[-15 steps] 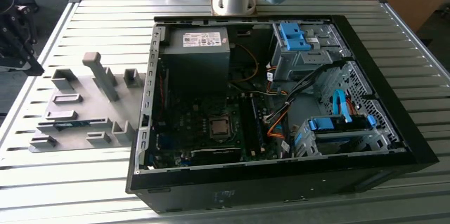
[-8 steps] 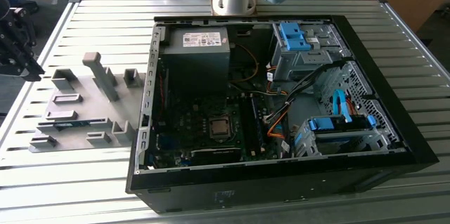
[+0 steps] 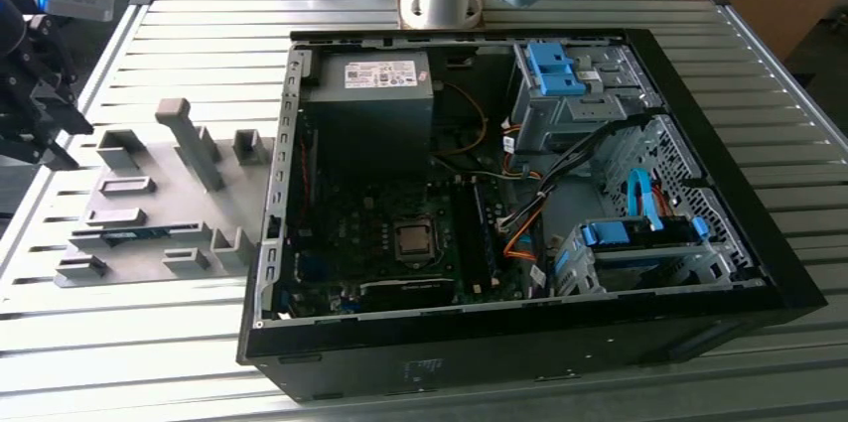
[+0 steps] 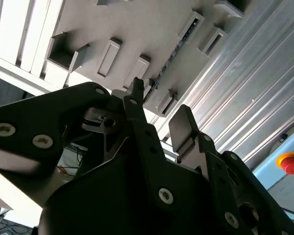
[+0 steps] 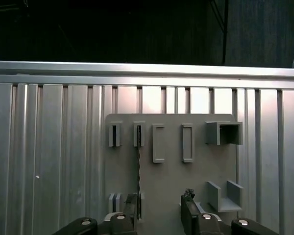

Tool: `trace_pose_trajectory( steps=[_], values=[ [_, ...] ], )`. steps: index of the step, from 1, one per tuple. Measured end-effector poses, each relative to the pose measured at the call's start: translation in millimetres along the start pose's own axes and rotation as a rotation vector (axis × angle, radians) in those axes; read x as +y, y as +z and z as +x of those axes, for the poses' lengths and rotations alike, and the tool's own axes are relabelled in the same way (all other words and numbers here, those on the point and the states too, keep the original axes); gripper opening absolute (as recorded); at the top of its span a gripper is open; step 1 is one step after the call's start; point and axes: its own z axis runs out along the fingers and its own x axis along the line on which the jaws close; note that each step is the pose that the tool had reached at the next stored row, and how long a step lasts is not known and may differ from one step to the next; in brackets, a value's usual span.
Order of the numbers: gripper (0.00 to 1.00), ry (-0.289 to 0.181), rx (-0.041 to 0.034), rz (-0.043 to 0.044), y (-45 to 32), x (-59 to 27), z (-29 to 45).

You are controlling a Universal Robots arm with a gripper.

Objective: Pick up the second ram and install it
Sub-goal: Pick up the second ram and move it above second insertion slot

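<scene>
While the open, empty gripper [image 5: 160, 197] hangs above the grey holder plate [image 5: 169, 176], the second ram [image 3: 133, 234] stands on edge in slotted blocks near the plate's edge. It looks light, stiff and fragile, best pinched across its flat faces mid-length.

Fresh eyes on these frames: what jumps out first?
The open computer case, its board and cables exposed, lies on the slatted metal table. At the exterior view's left sits a grey holder plate with the second ram slotted in it. The gripper hangs open over that plate in the first wrist view.
</scene>
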Motion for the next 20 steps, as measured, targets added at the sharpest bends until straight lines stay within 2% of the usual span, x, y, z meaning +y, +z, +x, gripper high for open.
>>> trace_pose_trajectory(
  steps=[5,7,20],
  values=[
    [0.48,0.004,0.0009,0.0003,8.3,0.0,2.9],
    [0.48,0.004,0.0043,0.0002,8.7,-0.1,3.0],
    [0.48,0.004,0.0046,0.0003,9.2,-0.1,3.1]
  ],
)
